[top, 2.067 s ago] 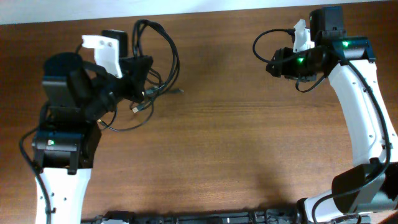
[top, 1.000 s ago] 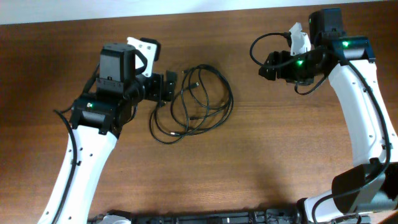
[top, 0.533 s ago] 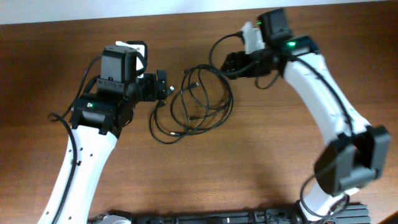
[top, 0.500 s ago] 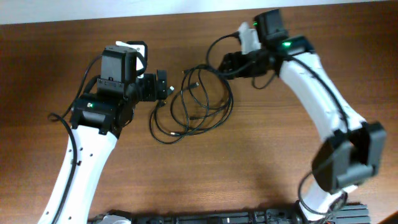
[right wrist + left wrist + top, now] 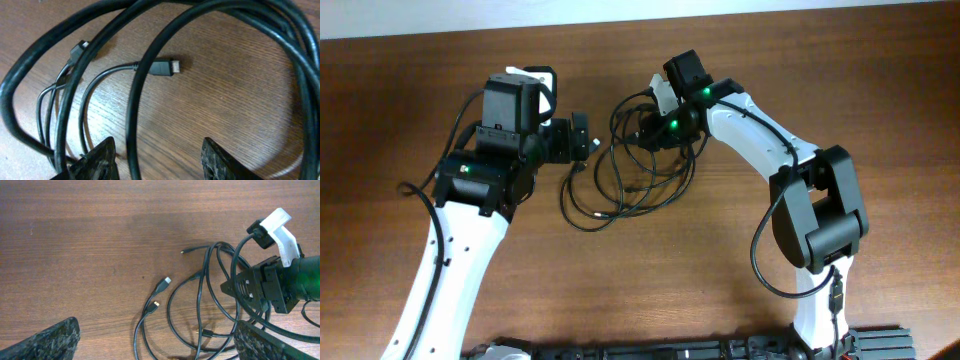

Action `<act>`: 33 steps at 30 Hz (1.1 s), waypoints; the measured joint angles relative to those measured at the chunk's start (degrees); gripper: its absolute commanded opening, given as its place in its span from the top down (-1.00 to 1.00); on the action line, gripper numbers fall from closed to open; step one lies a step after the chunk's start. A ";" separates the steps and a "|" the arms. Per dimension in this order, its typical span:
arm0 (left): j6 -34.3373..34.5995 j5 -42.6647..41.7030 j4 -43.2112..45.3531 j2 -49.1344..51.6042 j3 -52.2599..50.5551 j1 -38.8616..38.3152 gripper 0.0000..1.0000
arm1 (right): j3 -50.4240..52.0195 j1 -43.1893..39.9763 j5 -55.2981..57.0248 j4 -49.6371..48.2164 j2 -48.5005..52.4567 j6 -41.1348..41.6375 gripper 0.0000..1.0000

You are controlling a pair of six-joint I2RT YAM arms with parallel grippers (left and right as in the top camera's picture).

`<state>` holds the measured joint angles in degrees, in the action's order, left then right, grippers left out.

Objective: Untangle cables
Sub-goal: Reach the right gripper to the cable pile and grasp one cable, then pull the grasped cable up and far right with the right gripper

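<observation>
Thin black cables (image 5: 202, 295) lie in loops on the brown wooden worktop (image 5: 75, 240). Two small plugs (image 5: 163, 283) with shiny tips stick out on the left of the loops. The right pincer (image 5: 250, 287), with a white part (image 5: 280, 227) on it, sits over the loops. The left pincer (image 5: 156, 332) has its two fingers (image 5: 45, 342) far apart.

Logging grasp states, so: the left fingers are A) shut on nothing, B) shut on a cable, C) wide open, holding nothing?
C: the left wrist view shows the left fingers far apart, with the cables lying loose on the table.
</observation>
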<state>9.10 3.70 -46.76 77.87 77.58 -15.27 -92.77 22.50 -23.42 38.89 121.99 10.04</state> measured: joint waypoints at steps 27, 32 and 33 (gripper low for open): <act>0.00 0.00 -0.17 0.00 0.00 0.00 -0.98 | -14.60 -3.30 2.60 17.73 -7.10 -3.02 0.92; 0.00 0.00 -0.20 0.00 0.00 0.00 -0.98 | -20.63 -3.23 2.60 17.92 -19.71 -3.23 0.92; 0.00 0.00 -0.17 0.00 0.00 0.00 -0.98 | -20.72 -3.23 2.60 17.73 -22.34 -3.23 0.92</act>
<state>9.10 3.70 -46.94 77.87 77.58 -15.27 -113.49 19.27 -20.82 56.62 99.66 6.81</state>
